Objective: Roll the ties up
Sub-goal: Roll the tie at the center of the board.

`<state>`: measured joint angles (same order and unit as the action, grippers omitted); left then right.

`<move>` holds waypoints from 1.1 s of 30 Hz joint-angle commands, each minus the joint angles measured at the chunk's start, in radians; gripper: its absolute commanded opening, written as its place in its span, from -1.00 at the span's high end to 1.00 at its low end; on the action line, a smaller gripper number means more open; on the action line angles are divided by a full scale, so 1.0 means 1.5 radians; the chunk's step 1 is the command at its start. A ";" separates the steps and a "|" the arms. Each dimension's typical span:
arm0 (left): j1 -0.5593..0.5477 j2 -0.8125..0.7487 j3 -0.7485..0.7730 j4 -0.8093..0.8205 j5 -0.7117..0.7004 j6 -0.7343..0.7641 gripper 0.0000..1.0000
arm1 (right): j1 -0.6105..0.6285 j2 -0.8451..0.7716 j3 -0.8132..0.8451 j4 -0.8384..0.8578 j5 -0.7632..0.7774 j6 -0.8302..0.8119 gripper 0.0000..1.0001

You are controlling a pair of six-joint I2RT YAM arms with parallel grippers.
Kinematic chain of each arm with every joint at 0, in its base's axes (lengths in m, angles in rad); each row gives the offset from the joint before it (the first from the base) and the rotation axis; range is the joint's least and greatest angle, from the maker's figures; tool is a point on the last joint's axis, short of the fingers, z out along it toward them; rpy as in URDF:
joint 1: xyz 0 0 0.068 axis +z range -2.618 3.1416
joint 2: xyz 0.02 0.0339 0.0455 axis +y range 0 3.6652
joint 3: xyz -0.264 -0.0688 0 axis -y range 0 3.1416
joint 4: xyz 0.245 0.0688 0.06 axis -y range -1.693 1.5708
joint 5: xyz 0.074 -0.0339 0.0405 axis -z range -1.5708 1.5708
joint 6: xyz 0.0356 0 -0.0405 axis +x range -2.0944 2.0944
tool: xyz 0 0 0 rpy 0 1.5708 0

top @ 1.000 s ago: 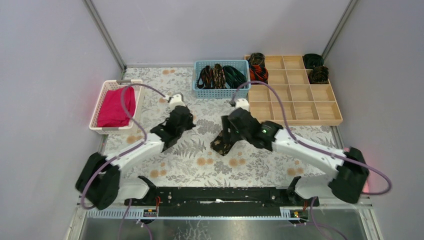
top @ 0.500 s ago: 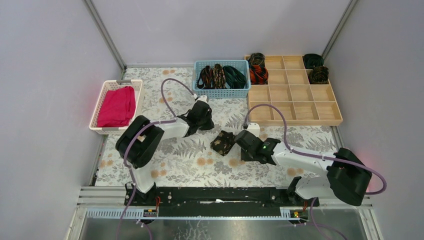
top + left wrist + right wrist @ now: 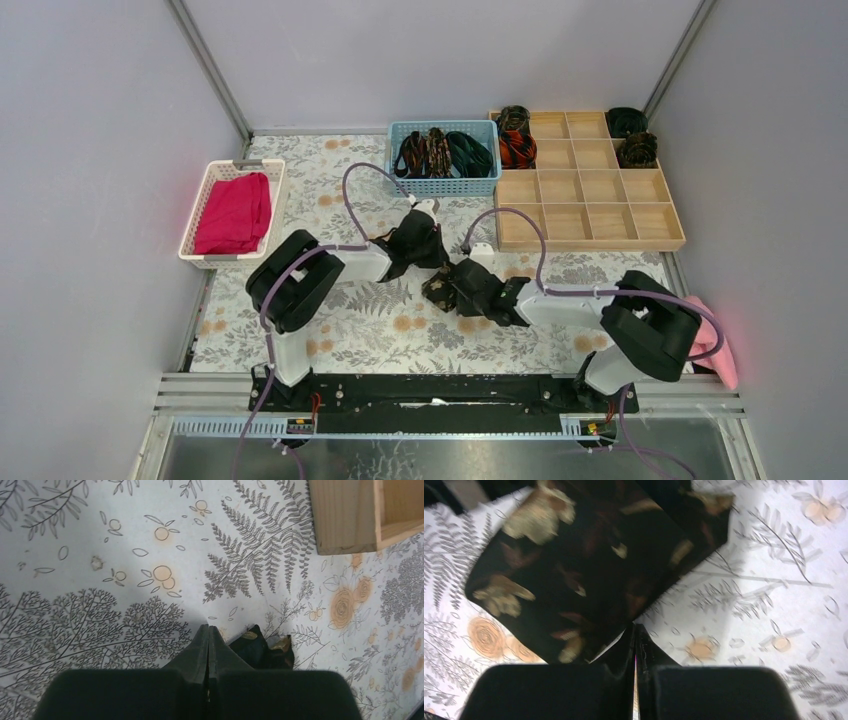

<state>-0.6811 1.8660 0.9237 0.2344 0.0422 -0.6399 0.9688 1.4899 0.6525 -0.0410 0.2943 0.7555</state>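
The right hand (image 3: 634, 629) has its two fingers pressed flat together, the tips meeting at the near edge of a folded black fabric necktie with gold-brown flecks (image 3: 574, 570). The wrist view is blurred there, so it cannot be made out whether a thin layer of cloth is caught between the tips. From above, this hand covers the necktie's right side, and only a dark corner shows on the floral-printed surface (image 3: 350, 330). The left hand (image 3: 208, 629) is likewise closed, finger against finger with nothing between them. It sits just beside the same necktie, most of which is hidden behind the hand's black body in its own view; whether its tips touch the surface cannot be told. Farther back on the right lies a pale wooden compartment tray (image 3: 600, 235), with four rolled ties (image 3: 516, 148) in its far cells: two at the left end, two at the right. Left of it, a light blue plastic basket (image 3: 442, 187) holds several unrolled ties (image 3: 437, 152), too tangled to count. At the left wall, a white slatted basket (image 3: 205, 200) contains a magenta folded cloth (image 3: 232, 213). A pink towel (image 3: 718, 350) shows at the right edge, partly hidden behind the right arm.
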 commanded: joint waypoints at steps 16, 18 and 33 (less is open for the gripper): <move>-0.033 0.091 0.090 -0.039 -0.012 0.022 1.00 | 0.027 0.026 0.025 -0.024 0.023 -0.031 1.00; -0.012 0.075 0.098 -0.062 -0.051 0.026 1.00 | 0.036 0.014 0.023 -0.027 0.025 -0.032 1.00; 0.045 0.050 0.003 -0.019 -0.050 0.016 1.00 | 0.118 0.087 0.047 -0.049 0.082 -0.013 1.00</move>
<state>-0.6071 1.9022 0.9787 0.2165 -0.0628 -0.6163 1.1332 1.5394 0.7094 -0.0929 0.3931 0.7231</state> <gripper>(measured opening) 0.007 0.010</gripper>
